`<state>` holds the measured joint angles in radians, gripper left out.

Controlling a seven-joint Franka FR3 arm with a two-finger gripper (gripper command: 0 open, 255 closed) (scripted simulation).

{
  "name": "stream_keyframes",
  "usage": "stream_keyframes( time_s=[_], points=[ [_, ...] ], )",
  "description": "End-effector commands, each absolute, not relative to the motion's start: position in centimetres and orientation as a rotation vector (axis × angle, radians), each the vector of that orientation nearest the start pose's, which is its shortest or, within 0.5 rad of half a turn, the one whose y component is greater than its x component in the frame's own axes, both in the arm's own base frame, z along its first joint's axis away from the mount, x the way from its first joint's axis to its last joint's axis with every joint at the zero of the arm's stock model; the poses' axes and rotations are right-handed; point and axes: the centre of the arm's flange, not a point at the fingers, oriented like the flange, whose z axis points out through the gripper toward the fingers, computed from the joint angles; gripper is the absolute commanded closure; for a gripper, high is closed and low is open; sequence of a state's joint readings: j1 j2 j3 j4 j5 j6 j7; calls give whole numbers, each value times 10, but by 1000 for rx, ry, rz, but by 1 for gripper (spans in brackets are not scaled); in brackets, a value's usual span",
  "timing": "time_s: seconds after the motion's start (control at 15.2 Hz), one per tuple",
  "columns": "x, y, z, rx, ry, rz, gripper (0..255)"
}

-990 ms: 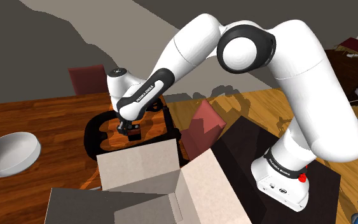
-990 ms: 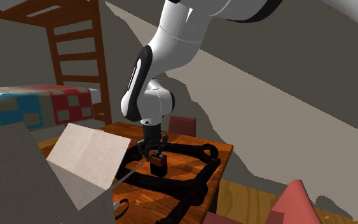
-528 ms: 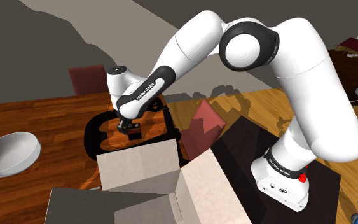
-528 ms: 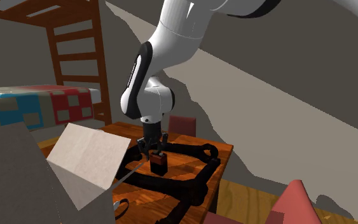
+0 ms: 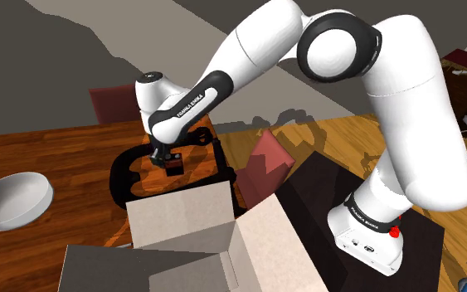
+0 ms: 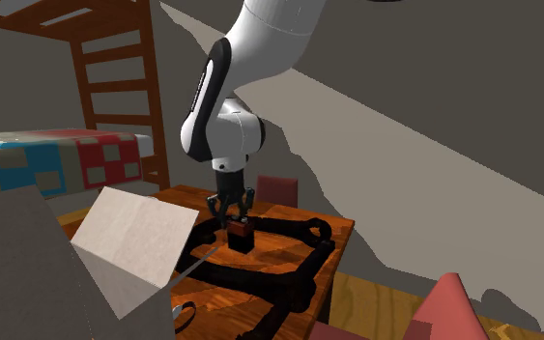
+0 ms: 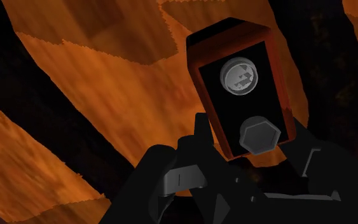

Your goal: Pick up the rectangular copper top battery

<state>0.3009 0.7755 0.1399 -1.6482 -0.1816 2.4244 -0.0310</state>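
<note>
The battery [image 7: 238,89] is a small rectangular block with a black top, copper-brown sides and two grey terminals. My gripper [image 7: 247,156] is shut on it, with the fingers [image 7: 171,175] clasping its upper end. In the shoulder view the gripper [image 5: 166,156] holds the battery [image 5: 172,163] a little above the wooden table [image 5: 49,153]. In the second exterior view the battery [image 6: 240,236] hangs under the gripper [image 6: 231,218], above the black looped frame [image 6: 299,263].
The black looped frame [image 5: 125,172] lies on the table under the hand. A grey bowl [image 5: 12,201] sits at the shoulder view's left. An open cardboard box [image 5: 198,228] stands in front. A dark red chair [image 5: 114,104] stands behind the table.
The gripper has risen with the battery in it and drifted slightly toward the shoulder view's left. The battery now hangs higher above the table.
</note>
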Motion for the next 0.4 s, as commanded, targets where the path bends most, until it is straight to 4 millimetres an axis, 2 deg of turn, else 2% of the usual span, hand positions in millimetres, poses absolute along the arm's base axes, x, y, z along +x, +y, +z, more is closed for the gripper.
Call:
stream_keyframes(
  time_s=[0.0, 0.2, 0.33],
  points=[
    [623, 281, 174, -3034, -886, -26, 255],
    [623, 281, 190, -3034, -886, -26, 255],
    [622, 281, 191, -3034, -886, -26, 255]
  ],
)
